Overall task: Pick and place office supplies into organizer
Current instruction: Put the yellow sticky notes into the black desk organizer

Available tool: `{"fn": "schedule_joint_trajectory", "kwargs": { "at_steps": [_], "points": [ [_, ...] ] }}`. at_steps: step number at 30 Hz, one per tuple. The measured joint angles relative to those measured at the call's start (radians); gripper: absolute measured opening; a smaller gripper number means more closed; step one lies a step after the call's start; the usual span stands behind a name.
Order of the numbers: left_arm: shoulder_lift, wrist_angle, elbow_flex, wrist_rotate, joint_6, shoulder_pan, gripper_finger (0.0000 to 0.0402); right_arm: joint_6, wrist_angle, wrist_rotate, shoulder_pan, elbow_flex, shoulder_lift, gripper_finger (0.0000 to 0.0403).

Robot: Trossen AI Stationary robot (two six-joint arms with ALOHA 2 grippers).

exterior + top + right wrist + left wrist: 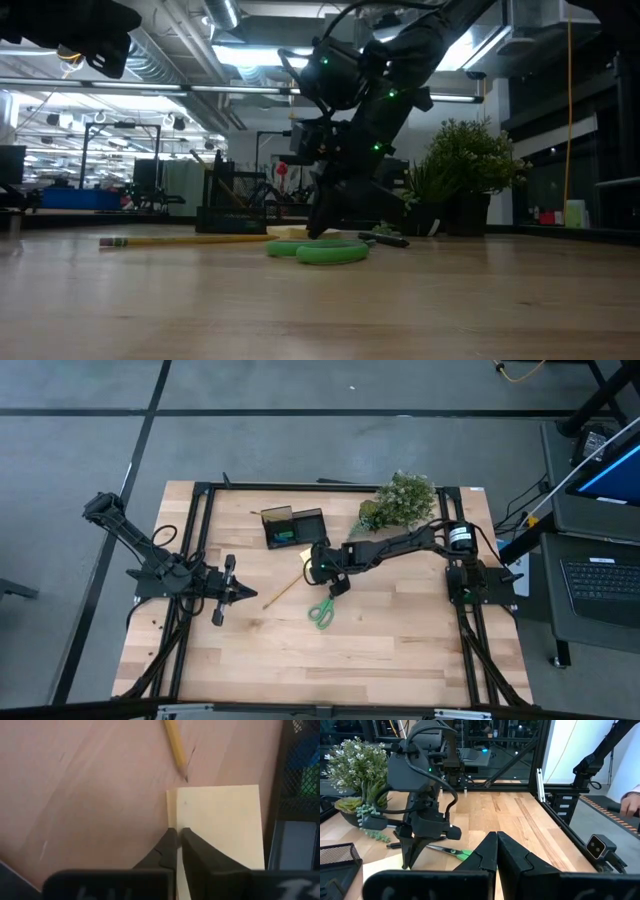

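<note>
**Right gripper nipped on the edge of the sticky-note pad**

In the right wrist view the right gripper (177,840) has its two dark fingers drawn almost together over the near edge of the yellow sticky-note pad (220,830), pinching that edge; the pad lies flat on the wooden table (90,795), and just past its far corner sits the sharpened tip of the wooden pencil (176,747); the black mesh organizer (300,770) runs along the right side of that frame, with something blue and green showing through the mesh.

From above, the right gripper (318,571) sits at the centre of the frame, just below the organizer (293,526), which is above centre; the pencil (283,591) runs on a diagonal, from lower left up to upper right, toward the gripper; the green-handled scissors (324,610) lie just below the gripper, handles at the lower end and long axis roughly up and down the frame; a bushy plant (400,500) stands in the upper right of the table.

The left gripper (240,592) waits left of centre with its fingers pressed together, holding nothing.
</note>
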Motion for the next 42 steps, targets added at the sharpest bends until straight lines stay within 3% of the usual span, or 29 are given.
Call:
{"fn": "schedule_joint_trajectory", "kwargs": {
  "at_steps": [4, 17, 31, 36, 42],
  "points": [
    [0.0, 0.0, 0.0, 0.0, 0.0, 0.0, 0.0003, 0.0, 0.0, 0.05, 0.01, -0.001, -0.002, 0.0006],
    [0.0, 0.0, 0.0, 0.0, 0.0, 0.0, 0.0003, 0.049, -0.018, 0.054, 0.009, 0.013, -0.01, 0.0002],
    [0.0, 0.001, 0.0, 0.0, -0.008, 0.0, 0.0002, 0.05, -0.098, 0.058, 0.009, 0.147, -0.01, 0.0001],
    [0.0, 0.001, 0.0, 0.0, -0.007, 0.0, 0.0002, 0.05, -0.15, 0.149, 0.011, 0.193, -0.011, 0.0],
    [0.0, 0.001, 0.0, 0.0, -0.007, 0.0, 0.0003, 0.05, -0.179, 0.161, 0.015, 0.228, -0.012, 0.0]
  ]
}}
